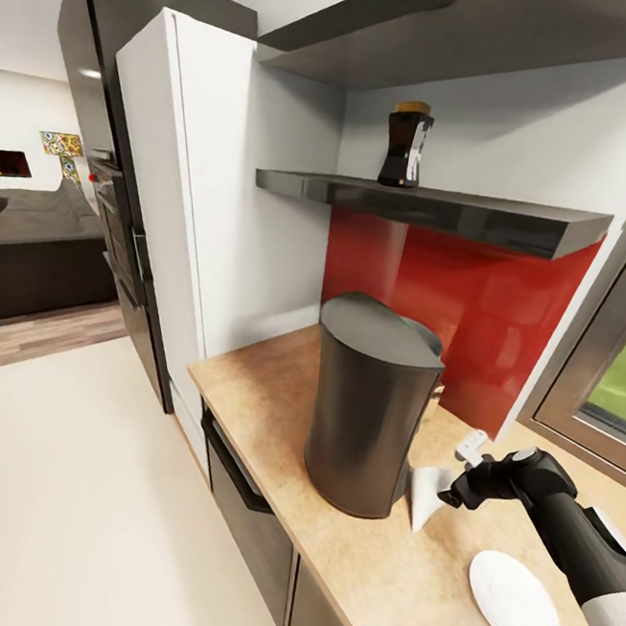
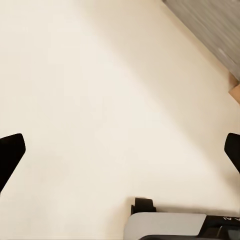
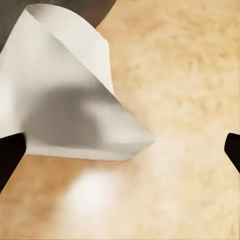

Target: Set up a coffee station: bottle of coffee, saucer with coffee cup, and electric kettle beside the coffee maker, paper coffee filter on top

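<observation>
**At the counter, right arm low beside the paper cone**

We face a kitchen corner with a red backsplash (image 1: 506, 314), a white tall cabinet (image 1: 200, 195) and a pale floor (image 1: 53, 498). The kitchen countertop (image 1: 275, 396) runs light wood over dark cabinet fronts. On it stands the coffee maker (image 1: 369, 406), upright, its flat top bare. Just beside its base, on the side nearer the window, lies the paper coffee filter (image 1: 426, 494), resting on the wood and touching or nearly touching the drum. The saucer (image 1: 514, 602) lies flat farther along the counter, apart from both. Above, the bottle of coffee (image 1: 406, 147) stands upright on the kitchen shelf (image 1: 440, 209).

Our right gripper (image 3: 120, 150) sits low over the worktop just beside the filter; in the right wrist view its jaws stand wide apart, one dark tip overlapping the cone's edge, nothing pinched. Our left gripper (image 2: 120, 150) hangs over the floor, jaws likewise spread, holding nothing.
</observation>
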